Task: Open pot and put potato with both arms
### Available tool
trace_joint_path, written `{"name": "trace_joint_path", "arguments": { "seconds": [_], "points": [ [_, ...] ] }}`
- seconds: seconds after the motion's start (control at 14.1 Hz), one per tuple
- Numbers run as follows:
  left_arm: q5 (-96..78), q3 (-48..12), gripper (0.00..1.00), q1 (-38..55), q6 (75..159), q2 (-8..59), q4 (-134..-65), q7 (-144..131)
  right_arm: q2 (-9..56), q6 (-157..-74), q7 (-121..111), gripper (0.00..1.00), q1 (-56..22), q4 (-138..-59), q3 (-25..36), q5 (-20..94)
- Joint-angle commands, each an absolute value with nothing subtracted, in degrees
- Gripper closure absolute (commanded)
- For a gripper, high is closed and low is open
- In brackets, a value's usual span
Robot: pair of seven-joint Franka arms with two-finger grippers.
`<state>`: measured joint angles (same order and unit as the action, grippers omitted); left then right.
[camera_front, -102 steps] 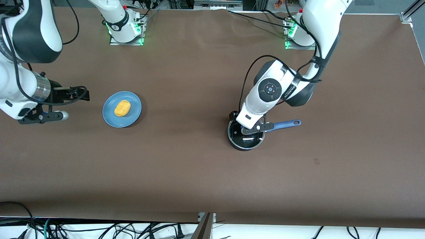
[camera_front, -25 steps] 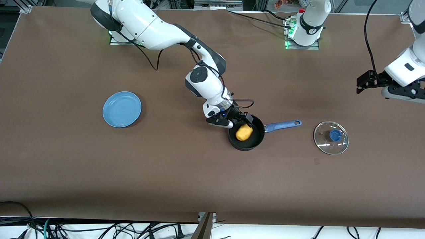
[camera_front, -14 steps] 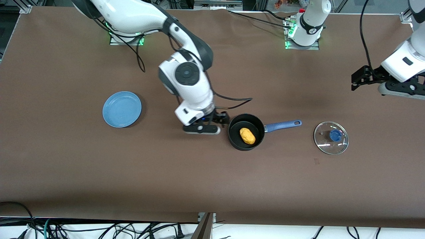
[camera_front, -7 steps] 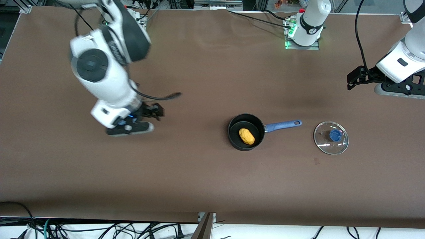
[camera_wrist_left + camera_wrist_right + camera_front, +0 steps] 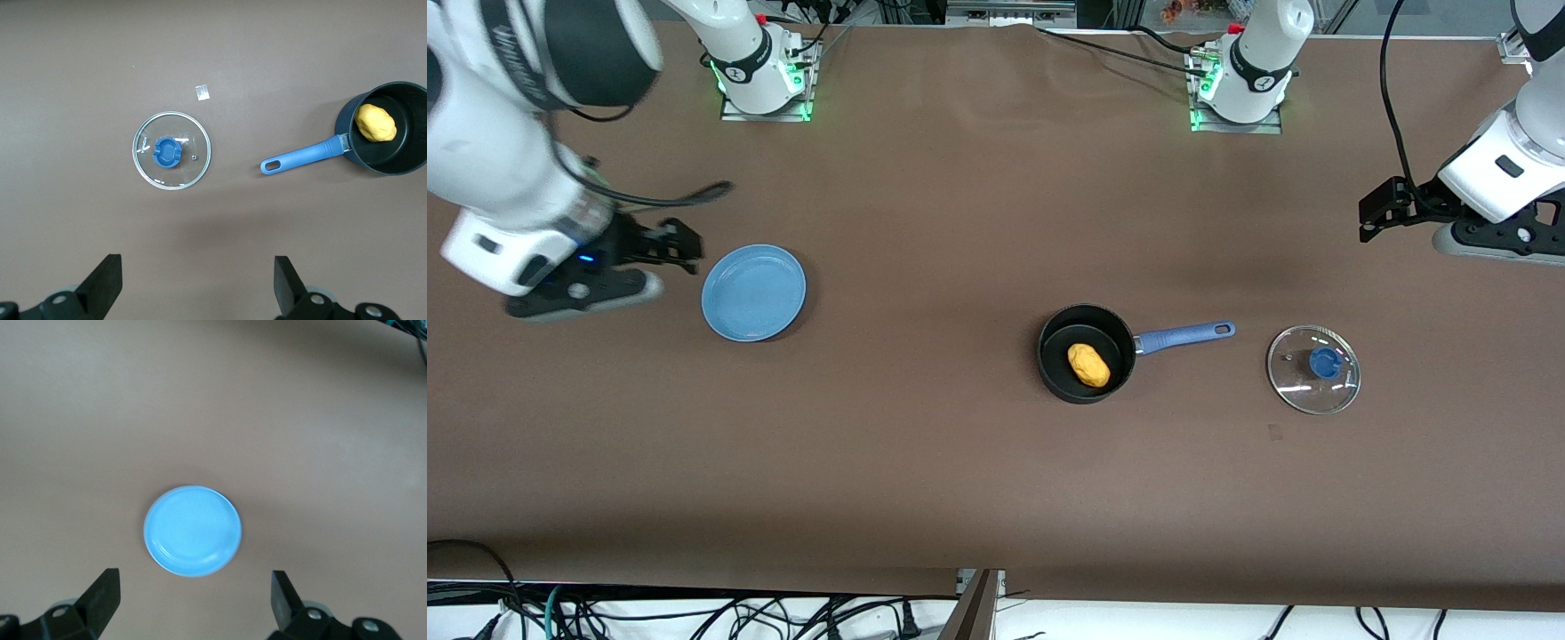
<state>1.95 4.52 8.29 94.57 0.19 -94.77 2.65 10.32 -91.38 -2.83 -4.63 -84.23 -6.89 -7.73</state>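
Note:
The black pot (image 5: 1056, 358) with a blue handle (image 5: 1183, 336) stands uncovered near the table's middle, and the yellow potato (image 5: 1088, 364) lies in it. Its glass lid (image 5: 1313, 369) with a blue knob lies flat on the table toward the left arm's end. The left wrist view shows the lid (image 5: 171, 150), the pot (image 5: 408, 157) and the potato (image 5: 375, 123). My left gripper (image 5: 1378, 213) is open and empty, up over the table's end near the lid. My right gripper (image 5: 677, 244) is open and empty, up beside the plate at the right arm's end.
An empty light-blue plate (image 5: 753, 292) sits toward the right arm's end; it shows in the right wrist view (image 5: 193, 531). A small pale scrap (image 5: 1275, 433) lies near the lid. The arm bases (image 5: 763, 71) stand along the table's edge farthest from the front camera.
My right arm has swung away from the pot, past the plate, toward its own end of the table. The potato has gone from the plate into the pot. My left arm has moved up and away from the pot, toward its own end of the table.

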Motion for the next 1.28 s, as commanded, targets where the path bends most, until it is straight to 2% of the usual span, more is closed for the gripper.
{"name": "trace_joint_path", "arguments": {
  "seconds": [0.0,0.14,0.43,0.78,0.99,1.21],
  "points": [
    [1.41,5.36,0.00,8.79,93.25,0.88,-93.08,3.34,2.12,-91.06,-3.43,0.00,-3.17,-93.59,-6.42,-6.85],
    [0.53,5.19,0.00,8.88,93.34,0.88,-92.99,2.12,1.85,-90.88,-3.60,0.00,-3.08,-93.69,-6.42,-6.59],
    [0.62,4.57,0.00,9.32,93.43,0.97,-92.99,0.62,-0.79,-88.43,-4.30,0.00,-1.23,-93.25,-3.35,2.72],
    [0.62,4.48,0.00,8.97,93.43,0.97,-92.99,0.44,-0.09,-86.22,-4.48,0.00,-1.32,-92.56,-3.78,-0.34],
    [0.70,0.11,0.00,4.68,93.51,0.88,-93.16,0.44,3.06,-83.68,-4.48,0.00,-1.76,-88.08,-3.78,-0.88],
    [0.70,-0.44,0.00,4.04,93.43,0.97,-93.08,0.44,3.43,-83.41,-4.31,0.00,-1.76,-87.63,-3.78,-0.79]
  ]
}}
